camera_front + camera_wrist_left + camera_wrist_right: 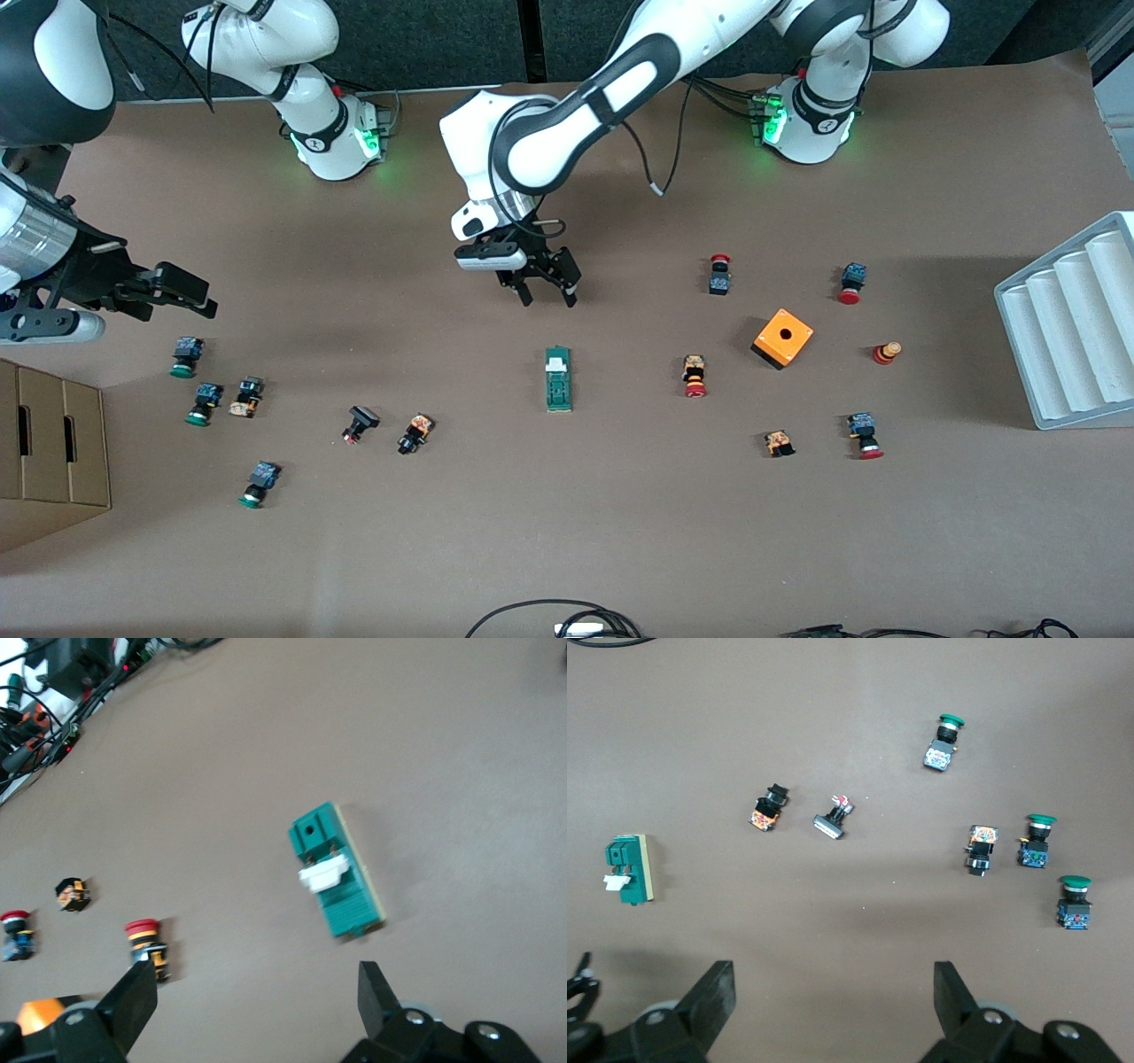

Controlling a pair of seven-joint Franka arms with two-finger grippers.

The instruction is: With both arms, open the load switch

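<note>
A: Where do the hands stand?

B: The left hand (549, 294) hangs with its fingers (133, 997) spread apart and nothing between them, over bare counter (620, 532) just short of the load switch (558, 379). The right hand (173, 292) is also spread wide and empty, up over the green-capped push buttons (186, 356) at the right arm's end of the counter, well apart from the switch.

A: And the switch itself?

B: It lies flat mid-counter, its white tab (322, 873) facing up, nearer to the front camera than the spot under the left hand, with bare counter all around it.

A: How to do the approach well?

B: I'd judge the left hand should come down square across the narrow body, clear of the tab, and pin it firmly; the right must travel over for the tab.
</note>
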